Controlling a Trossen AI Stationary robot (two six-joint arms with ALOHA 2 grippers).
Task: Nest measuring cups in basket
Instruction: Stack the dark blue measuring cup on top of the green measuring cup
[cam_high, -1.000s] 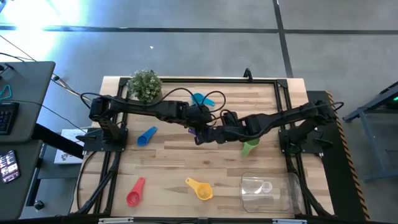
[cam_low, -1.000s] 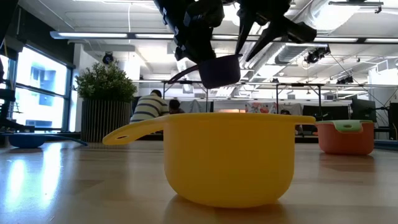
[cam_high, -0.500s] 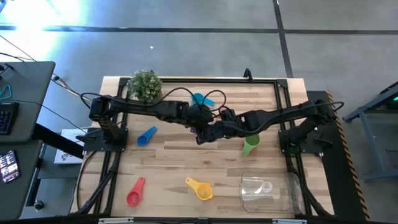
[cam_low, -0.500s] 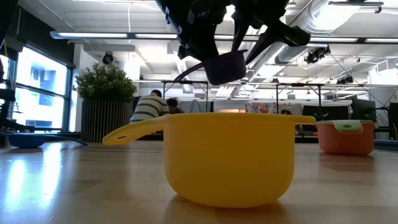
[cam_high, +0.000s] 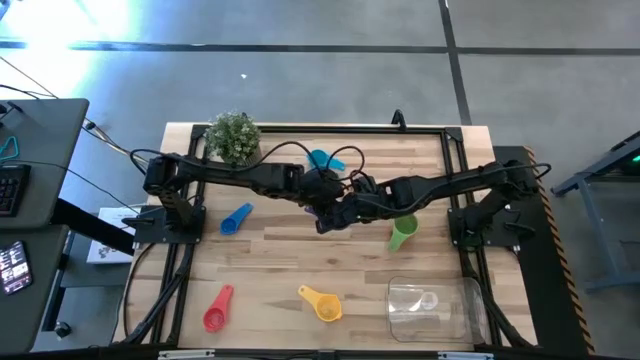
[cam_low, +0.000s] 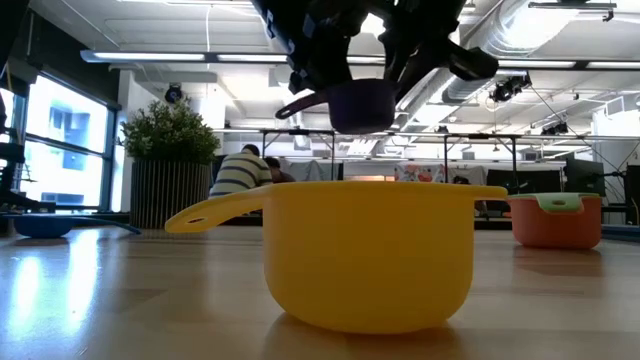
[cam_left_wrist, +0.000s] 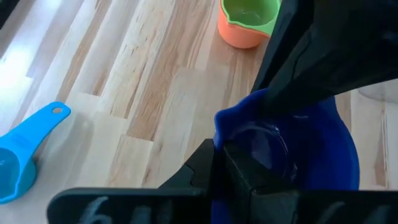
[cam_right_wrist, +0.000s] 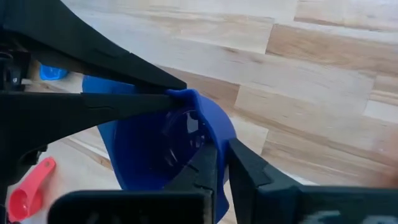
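Observation:
Both grippers meet at the table's middle on a purple measuring cup (cam_high: 328, 218), which is lifted clear and shows level in the low view (cam_low: 360, 105), its handle (cam_low: 300, 103) sticking out sideways. My left gripper (cam_high: 322, 205) reaches in from the left and my right gripper (cam_high: 346, 212) from the right; each is shut on the cup's rim. The green cup (cam_high: 402, 235) sits inside an orange one (cam_left_wrist: 239, 37) on the table, right of the grippers. The clear basket (cam_high: 455, 318) stands at the near right corner. My left gripper (cam_left_wrist: 227, 163) pinches the purple cup's rim (cam_left_wrist: 219, 121), with the wall between its two fingers. It comes slanting down from the table's left. The cup hangs clear of the table. My right gripper (cam_right_wrist: 222, 169) pinches the rim at another spot (cam_right_wrist: 211, 127), one finger inside the bowl and one outside. It comes slanting from the table's right. The bowl is open upward and level.
A teal cup (cam_high: 320, 160) and a potted plant (cam_high: 233, 136) are near the far edge. A blue cup (cam_high: 235, 220) lies left of centre. A pinkish-red cup (cam_high: 217, 310) and a yellow cup (cam_high: 322, 303) lie near the front edge. Something pale sits inside the basket.
The right gripper has moved in toward the left gripper, and its fingers have closed on the purple cup's rim. The cup, tilted before in the left gripper's hold, has swung to level and risen slightly.

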